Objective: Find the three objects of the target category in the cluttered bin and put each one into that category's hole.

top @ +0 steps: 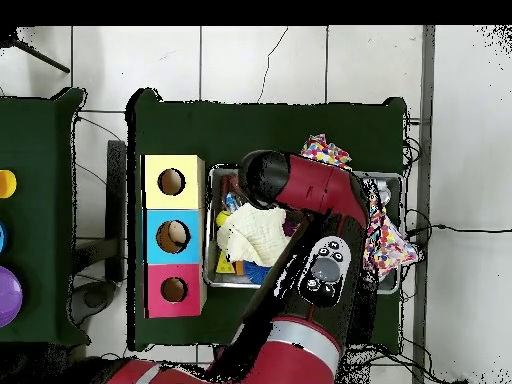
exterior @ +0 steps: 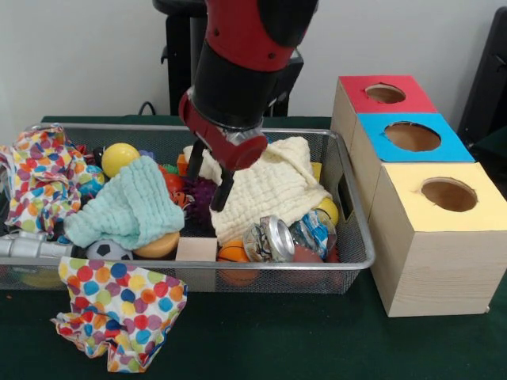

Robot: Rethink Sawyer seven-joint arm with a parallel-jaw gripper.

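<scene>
The gripper (exterior: pixel 208 184) hangs low over the middle of the bin (exterior: pixel 358 207), its two dark fingers (exterior: pixel 223 191) spread apart and empty, one tip brushing the edge of the cream cloth (exterior: pixel 269 190). An orange-brown bun-like toy (exterior: pixel 158 246) sits by the front wall, under the mint cloth (exterior: pixel 127 204). The red-topped box's hole (exterior: pixel 385 93) stands well off to the side.

In the overhead view we see the red arm (top: pixel 315 200) covering most of the bin (top: pixel 212 230), hiding its middle contents. From the front, the cream cloth (exterior: pixel 269 186) and mint cloth (exterior: pixel 131 202) bury whatever lies beneath. We can identify a bun-like toy among the clutter.
</scene>
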